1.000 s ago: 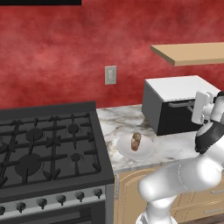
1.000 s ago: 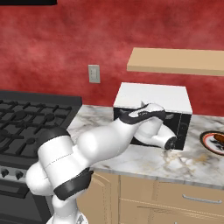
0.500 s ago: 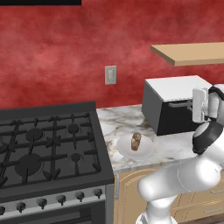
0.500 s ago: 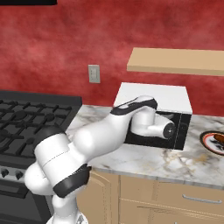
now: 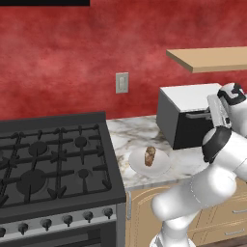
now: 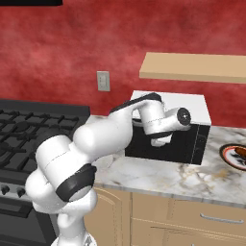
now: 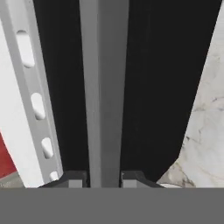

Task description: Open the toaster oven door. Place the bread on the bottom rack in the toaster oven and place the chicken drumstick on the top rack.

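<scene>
The toaster oven is a black box with a white top on the marble counter. Its door stands upright against the box. My gripper is at the slim handle bar, which runs straight between the two fingertips; they press its sides with no gap showing. Left of the oven, a white plate carries a small brown piece of food; I cannot tell whether it is the bread or the chicken drumstick. A dark-rimmed plate at the right edge carries food that is cut off.
A black gas stove fills the left side. A wooden shelf hangs above the oven. A wall outlet sits on the red wall. Bare marble counter lies in front of the oven, with cabinets below.
My hand has risen along the oven front to the height of the handle. The plate and the oven have stayed put.
</scene>
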